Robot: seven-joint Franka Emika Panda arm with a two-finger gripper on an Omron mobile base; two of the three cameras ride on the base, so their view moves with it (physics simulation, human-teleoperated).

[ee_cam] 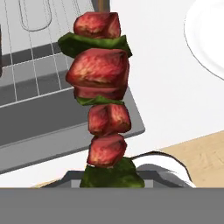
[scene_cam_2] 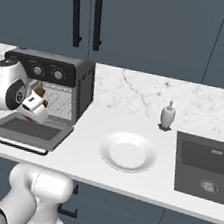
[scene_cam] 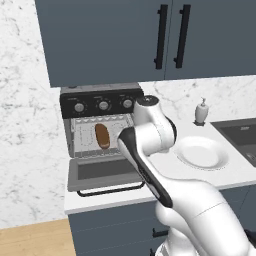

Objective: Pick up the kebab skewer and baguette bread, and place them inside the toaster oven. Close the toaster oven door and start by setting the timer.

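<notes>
The kebab skewer (ee_cam: pixel 103 94) is held clenched in the end effector (scene_cam_2: pixel 34 106), just above the open toaster oven door (scene_cam_2: pixel 28 130). It is judged light, rigid, with loosely threaded chunks; gripping at the stick end is advised.

The thin kebab skewer (ee_cam: pixel 103 94) carries mottled red meat chunks split by dark green leafy pieces. A plain golden-brown oblong baguette loaf (scene_cam: pixel 102 136) lies on the pale wire rack of the boxy grey-silver toaster oven (scene_cam: pixel 100 120), whose black top panel bears 3 round silver knobs. The round plate (scene_cam_2: pixel 128 151) is plain white, the stone counter (scene_cam_2: pixel 96 127) white, the backsplash (scene_cam_2: pixel 137 90) grey-veined marble, and the flat cabinet doors (scene_cam_2: pixel 146 28) slate blue with black bar handles.
</notes>
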